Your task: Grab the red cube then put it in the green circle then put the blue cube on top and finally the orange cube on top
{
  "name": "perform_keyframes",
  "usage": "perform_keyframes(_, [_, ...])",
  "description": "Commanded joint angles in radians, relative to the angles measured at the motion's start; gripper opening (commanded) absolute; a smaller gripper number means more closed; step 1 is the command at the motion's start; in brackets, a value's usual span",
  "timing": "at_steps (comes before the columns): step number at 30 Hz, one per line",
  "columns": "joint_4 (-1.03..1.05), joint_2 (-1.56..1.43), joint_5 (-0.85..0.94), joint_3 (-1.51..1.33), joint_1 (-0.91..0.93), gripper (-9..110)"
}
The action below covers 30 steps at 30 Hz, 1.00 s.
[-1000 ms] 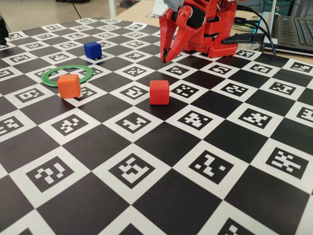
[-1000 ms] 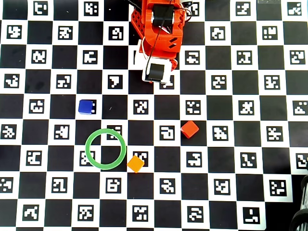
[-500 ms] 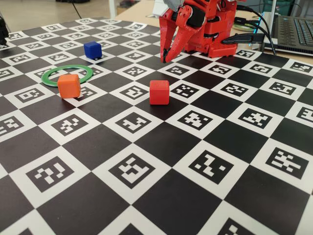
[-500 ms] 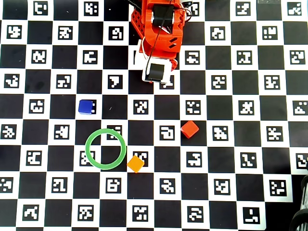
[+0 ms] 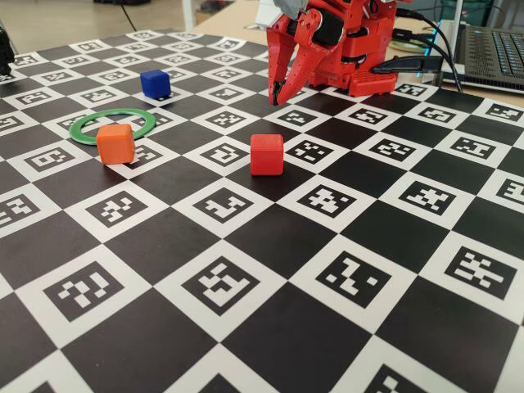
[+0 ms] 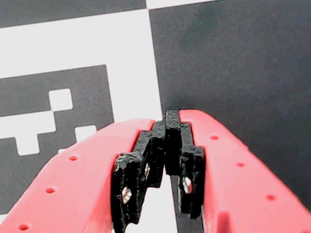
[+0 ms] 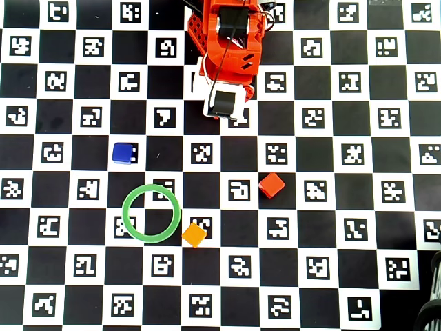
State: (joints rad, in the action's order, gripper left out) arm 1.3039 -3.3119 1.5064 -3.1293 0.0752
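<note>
Black and white squares printed with coded markers cover the whole board (image 5: pixel 246 246); beyond its far edge, in the fixed view, a laptop (image 5: pixel 491 49) is cut off by the frame and dark cables (image 5: pixel 409 61) run behind the arm; the room past that is too cropped to read. Folded up at the back sits the red arm (image 7: pixel 231 41), its gripper (image 5: pixel 275 100) pointing down with the tips close above the board; in the wrist view the gripper (image 6: pixel 167 141) shows its black tips pressed together, closed on nothing. From overhead the fingers are hidden under the arm's own body.

Out on the board, the red cube (image 5: pixel 267 154) stands alone on a square near the middle, well apart from the gripper; overhead it (image 7: pixel 271 185) lies right of the green circle (image 7: pixel 151 213). Nothing sits inside the ring; the orange cube (image 7: pixel 194 234) rests just outside its lower right rim, and in the fixed view the orange cube (image 5: pixel 115 143) covers part of the green circle (image 5: pixel 98 123). Further back, the blue cube (image 5: pixel 155 83) sits near the ring, not touching it; overhead the blue cube (image 7: pixel 123 153) is above and left of the ring.
</note>
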Motion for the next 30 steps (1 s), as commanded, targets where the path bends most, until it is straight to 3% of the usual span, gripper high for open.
perform_keyframes(1, [0.066, -0.046, 0.003, -0.04, -0.003, -6])
perform_keyframes(16, [0.038, -0.048, 0.0, -0.04, -0.06, -6])
perform_keyframes(20, [-0.058, -0.011, -0.161, 0.051, -0.061, -6])
perform_keyframes(24, [-0.132, 0.222, -0.37, 0.333, -0.101, -6])
perform_keyframes(30, [0.049, 0.607, -0.793, 0.887, -0.187, -6])
